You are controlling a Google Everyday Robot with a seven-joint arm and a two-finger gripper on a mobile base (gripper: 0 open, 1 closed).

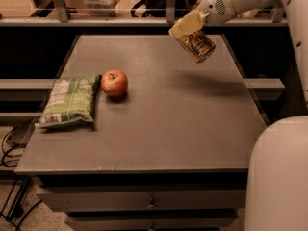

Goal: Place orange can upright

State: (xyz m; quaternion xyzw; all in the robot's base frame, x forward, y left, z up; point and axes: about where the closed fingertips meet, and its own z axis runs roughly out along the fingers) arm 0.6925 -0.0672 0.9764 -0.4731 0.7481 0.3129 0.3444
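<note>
Grey counter [183, 124]: apple [114, 83], green bag [70, 101] left; gripper [189, 30] above far right, fingers [182, 27] clamping tilted orange can [197, 46].

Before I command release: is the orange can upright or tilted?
Tilted. The orange can hangs slanted in the gripper, shut on it above the table's far right, off the surface.

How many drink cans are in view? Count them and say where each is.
1. The orange can hangs tilted in the gripper, jaws shut on it, above the table's far right part. The shelves behind may hide more.
</note>
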